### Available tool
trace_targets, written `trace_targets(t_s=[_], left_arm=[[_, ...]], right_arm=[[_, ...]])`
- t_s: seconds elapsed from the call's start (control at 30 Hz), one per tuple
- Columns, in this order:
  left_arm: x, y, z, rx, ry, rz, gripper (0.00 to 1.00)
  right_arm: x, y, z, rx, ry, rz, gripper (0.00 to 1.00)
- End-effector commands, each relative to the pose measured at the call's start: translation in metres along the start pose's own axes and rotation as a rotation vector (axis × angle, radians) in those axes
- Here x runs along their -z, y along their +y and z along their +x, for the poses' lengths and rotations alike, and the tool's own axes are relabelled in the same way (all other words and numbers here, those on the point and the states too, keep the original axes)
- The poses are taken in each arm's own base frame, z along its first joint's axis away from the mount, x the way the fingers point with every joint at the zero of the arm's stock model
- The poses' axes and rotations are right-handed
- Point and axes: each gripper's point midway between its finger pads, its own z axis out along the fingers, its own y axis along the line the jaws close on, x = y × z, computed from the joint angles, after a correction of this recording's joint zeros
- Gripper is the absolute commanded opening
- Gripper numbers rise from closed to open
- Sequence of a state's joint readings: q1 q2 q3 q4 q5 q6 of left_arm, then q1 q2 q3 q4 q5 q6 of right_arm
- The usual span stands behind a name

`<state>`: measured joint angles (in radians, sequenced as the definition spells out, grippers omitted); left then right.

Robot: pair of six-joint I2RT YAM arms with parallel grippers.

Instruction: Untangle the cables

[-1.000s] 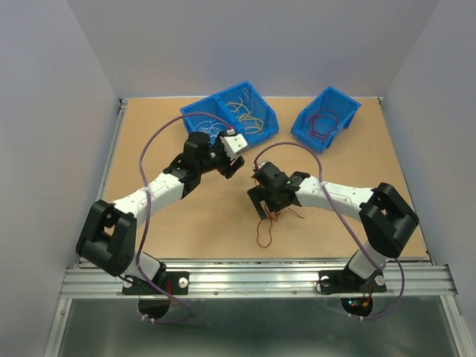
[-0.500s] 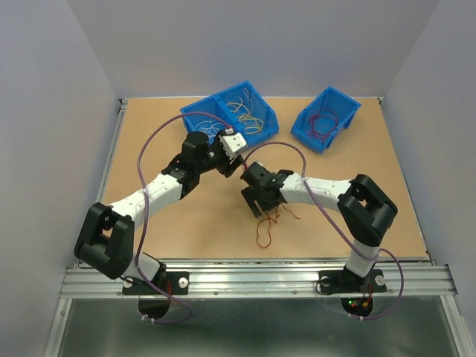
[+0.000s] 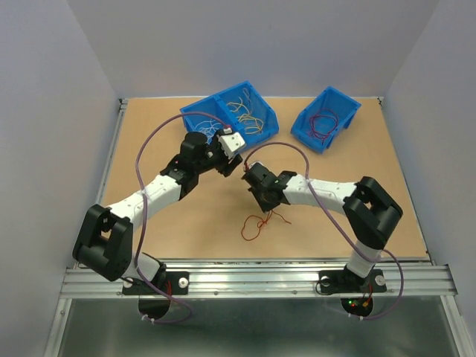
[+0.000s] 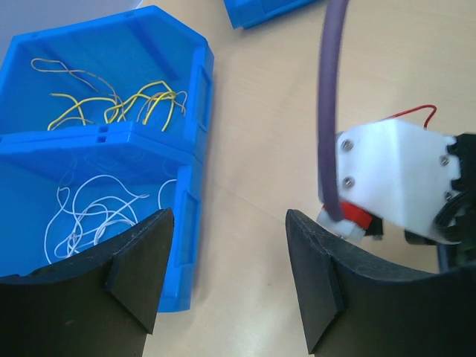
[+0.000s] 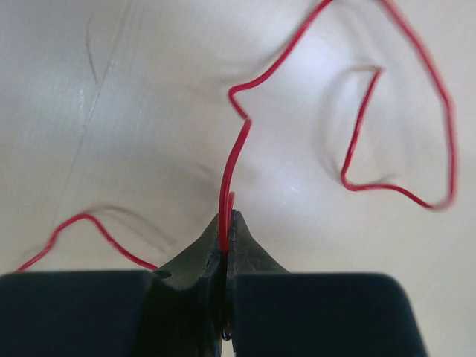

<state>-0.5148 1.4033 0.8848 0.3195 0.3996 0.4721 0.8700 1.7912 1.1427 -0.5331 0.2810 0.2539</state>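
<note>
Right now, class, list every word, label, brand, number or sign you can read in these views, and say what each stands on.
There is no readable text in any view.
The blue bins: plain walls, no labels.
The white plate on the right arm's wrist: only screws, no marking.
The red cable and the table: no tags or print.

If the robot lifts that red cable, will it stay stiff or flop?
Probably flop: the red cable curls loosely beyond the shut right gripper. It likely weighs almost nothing, being hair-thin beside the fingers. It might slip, with so little pinched.
</note>
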Motion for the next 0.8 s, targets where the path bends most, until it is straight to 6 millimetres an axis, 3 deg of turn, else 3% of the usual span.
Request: trace_targets(t_s=[0.0, 0.1, 0.27, 0.37, 0.4, 0.43, 0.47, 0.5, 0.57, 0.6, 0.63, 0.67, 0.7, 0.73, 0.77], left_arm=[[0.010, 0.010, -0.025, 0.000, -0.087, -0.044, 0.73], [0.014, 0.022, -0.025, 0.026, -0.092, -0.086, 0.73], [0.016, 0.033, -0.024, 0.063, -0.099, -0.112, 0.73], [0.014, 0.034, -0.022, 0.067, -0.092, -0.113, 0.72], [0.014, 0.034, -0.021, 0.067, -0.089, -0.113, 0.73], [0.013, 0.034, -0.020, 0.066, -0.088, -0.113, 0.73], [0.014, 0.035, -0.021, 0.065, -0.090, -0.114, 0.73], [0.013, 0.034, -0.020, 0.065, -0.088, -0.113, 0.73], [0.014, 0.035, -0.020, 0.065, -0.087, -0.114, 0.73], [0.013, 0.034, -0.019, 0.065, -0.086, -0.112, 0.73], [0.014, 0.034, -0.019, 0.064, -0.087, -0.110, 0.73], [0.013, 0.034, -0.020, 0.063, -0.089, -0.109, 0.72], [0.013, 0.034, -0.020, 0.065, -0.089, -0.109, 0.73], [0.014, 0.033, -0.020, 0.064, -0.090, -0.106, 0.73], [0.014, 0.034, -0.020, 0.063, -0.090, -0.111, 0.73]], right_arm=[[0.043, -0.026, -0.044, -0.121, -0.211, 0.022, 0.01], [0.078, -0.071, -0.075, -0.280, -0.336, 0.044, 0.01], [0.110, -0.140, -0.109, -0.447, -0.455, 0.079, 0.01], [0.138, -0.173, -0.148, -0.519, -0.551, 0.057, 0.01], [0.130, -0.178, -0.146, -0.526, -0.532, 0.046, 0.00], [0.145, -0.187, -0.168, -0.531, -0.583, 0.033, 0.01], [0.147, -0.205, -0.175, -0.558, -0.598, 0.039, 0.00], [0.150, -0.212, -0.196, -0.563, -0.622, 0.010, 0.01], [0.151, -0.237, -0.210, -0.607, -0.645, -0.030, 0.00], [0.134, -0.241, -0.217, -0.616, -0.622, -0.069, 0.01], [0.145, -0.250, -0.234, -0.625, -0.665, -0.097, 0.01], [0.140, -0.270, -0.237, -0.669, -0.669, -0.105, 0.01], [0.119, -0.271, -0.240, -0.682, -0.634, -0.158, 0.01], [0.124, -0.282, -0.253, -0.694, -0.663, -0.173, 0.00], [0.116, -0.291, -0.254, -0.716, -0.658, -0.181, 0.01]])
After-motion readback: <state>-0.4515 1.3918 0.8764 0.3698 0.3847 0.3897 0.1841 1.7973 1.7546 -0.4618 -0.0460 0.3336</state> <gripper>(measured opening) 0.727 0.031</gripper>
